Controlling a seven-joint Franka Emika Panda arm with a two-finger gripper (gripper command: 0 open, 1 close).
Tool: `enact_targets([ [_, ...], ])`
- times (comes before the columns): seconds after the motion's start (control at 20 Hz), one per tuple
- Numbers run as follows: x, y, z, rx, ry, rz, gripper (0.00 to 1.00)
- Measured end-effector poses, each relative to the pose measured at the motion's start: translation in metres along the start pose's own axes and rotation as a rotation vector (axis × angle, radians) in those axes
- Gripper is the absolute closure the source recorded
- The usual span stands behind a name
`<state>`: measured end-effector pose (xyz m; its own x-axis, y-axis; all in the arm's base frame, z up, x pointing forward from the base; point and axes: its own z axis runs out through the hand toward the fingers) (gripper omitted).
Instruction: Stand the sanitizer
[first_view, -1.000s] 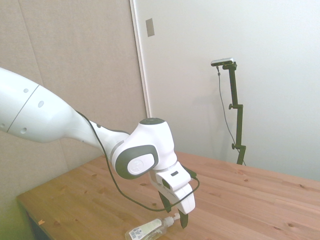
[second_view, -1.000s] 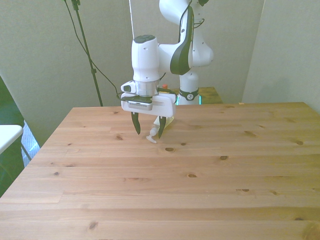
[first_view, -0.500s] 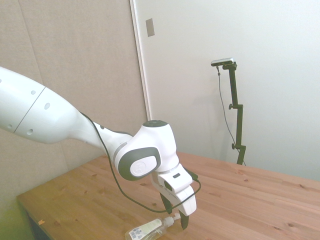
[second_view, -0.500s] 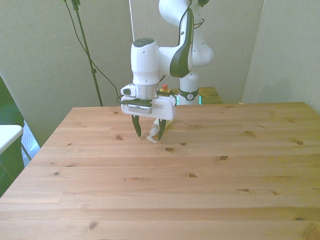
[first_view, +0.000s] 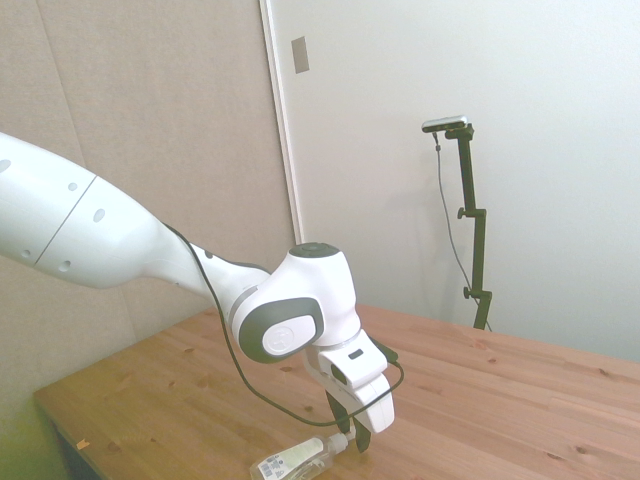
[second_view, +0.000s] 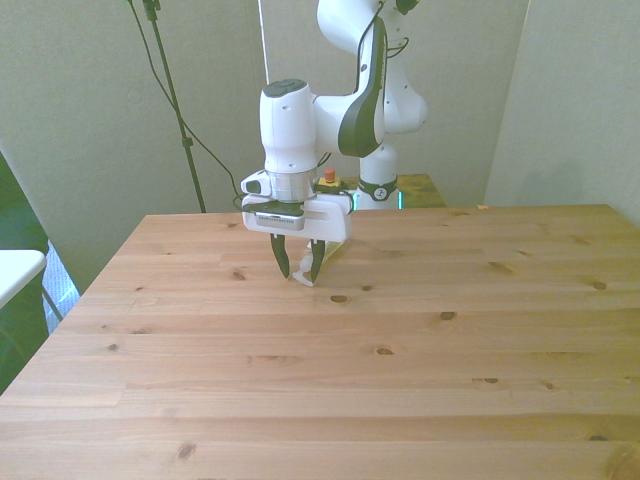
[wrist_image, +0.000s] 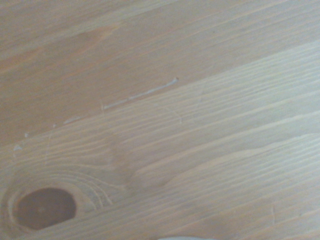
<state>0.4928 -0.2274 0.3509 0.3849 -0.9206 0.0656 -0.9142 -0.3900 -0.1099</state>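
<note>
Clear plastic sanitizer (first_view: 297, 461) is seen lying flat on the wooden worktop (second_view: 400, 350), near its far edge. The claw (second_view: 298, 265) is still closing around the white pump top, so it's not gripped and the standing-up part isn't done yet.

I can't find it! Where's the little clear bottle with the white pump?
The clear sanitizer bottle lies on its side on the wooden table, its pump between the white gripper's fingers.

Sanitizer (first_view: 295, 461) base cut off by side view's bottom edge; in front view gripper (second_view: 298, 266) hides its body. Label text unreadable.
</note>
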Motion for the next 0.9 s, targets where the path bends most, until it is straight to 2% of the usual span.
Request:
enact_targets([
  [0.65, 0.004, 0.001, -0.001, 0.032, 0.005, 0.013, 1.0],
  [0.75, 0.004, -0.004, -0.007, 0.058, 0.033, 0.042, 1.0],
  [0.9, -0.004, -0.018, -0.029, 0.138, 0.116, 0.121, 1.0],
])
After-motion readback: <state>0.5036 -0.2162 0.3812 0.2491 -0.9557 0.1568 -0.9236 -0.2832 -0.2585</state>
